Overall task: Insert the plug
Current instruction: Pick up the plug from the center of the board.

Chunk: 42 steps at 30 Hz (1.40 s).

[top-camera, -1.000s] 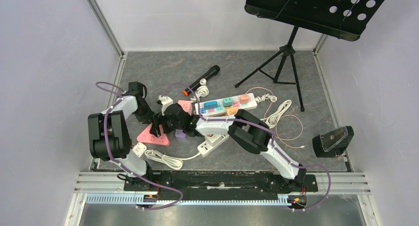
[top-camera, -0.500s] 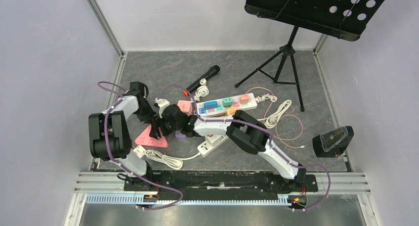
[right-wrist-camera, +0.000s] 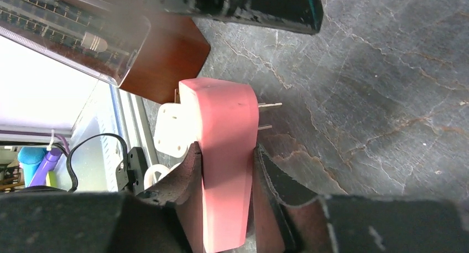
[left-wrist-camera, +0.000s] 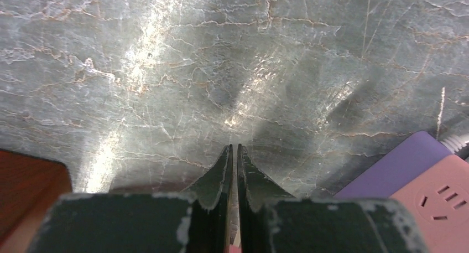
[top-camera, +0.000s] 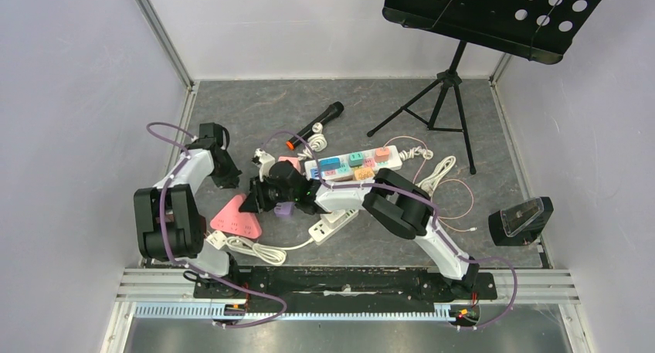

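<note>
The right claw (right-wrist-camera: 227, 153) is clamped on the pink plug (right-wrist-camera: 224, 114), with 1 finger pressed to each broad side. The 2 metal prongs (right-wrist-camera: 269, 104) are bare and stick out sideways over the table (right-wrist-camera: 387, 98), seated in nothing. The pick-up is therefore judged done. The insertion itself is left: the prongs have to be lined up with a socket and pushed home. Which socket is meant cannot be told.

The left claw (left-wrist-camera: 234, 150) is pressed together on nothing, its tips over bare table. A pink socket face (left-wrist-camera: 442, 197) with 5 slots lies near it.

The plug is seen as a thick, smooth, matt pink body with a rounded far end. It is judged to be a hard shell that will not give under the fingers. The prongs are thin, flat and parallel, and look easily bent by a skewed push. A white plug (right-wrist-camera: 171, 128) lies just beside the pink body.

In the top view the right claw (top-camera: 253, 202) sits at the edge of a pink triangular piece (top-camera: 234, 220). That piece is the pinched body. A white power strip (top-camera: 392, 160), already carrying coloured plugs, lies just behind the arm.
</note>
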Tool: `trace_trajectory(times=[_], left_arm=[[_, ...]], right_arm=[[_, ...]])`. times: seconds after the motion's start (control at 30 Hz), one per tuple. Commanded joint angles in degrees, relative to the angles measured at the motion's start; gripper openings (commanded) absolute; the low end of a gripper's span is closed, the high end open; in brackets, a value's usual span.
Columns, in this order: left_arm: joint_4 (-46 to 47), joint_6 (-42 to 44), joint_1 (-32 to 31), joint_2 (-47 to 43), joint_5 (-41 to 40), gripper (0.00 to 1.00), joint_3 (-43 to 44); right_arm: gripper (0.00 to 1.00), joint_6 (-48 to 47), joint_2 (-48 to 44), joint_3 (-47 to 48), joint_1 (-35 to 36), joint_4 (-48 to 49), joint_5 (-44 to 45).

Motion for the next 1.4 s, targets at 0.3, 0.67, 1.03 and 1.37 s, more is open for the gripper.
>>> trace_trajectory(times=[0.3,0.67,1.03,1.37], left_arm=[[-3.87,-0.99,-0.16,-9.77,-4.2,0.12,6.24],[-1.58,5.13,-0.18,-23.34,1.73,0.25,10.63],[17.9,3.94,-0.06,-32.42,18.79,0.76,6.18],[32.16,0.39,-0.85,-30.61,58.87,0.82,0.28]], right_arm=[[0.0,-7.28,-12.73,-11.27,-0.2,9.93,2.08],[0.0,-22.22,-32.04,-16.88,-0.58,1.81,6.08],[0.0,-34.79,-51.92,-22.48,-5.46,-16.03,3.08],[0.0,-35.51,-59.76,-22.72,-8.04,-28.26,-1.13]])
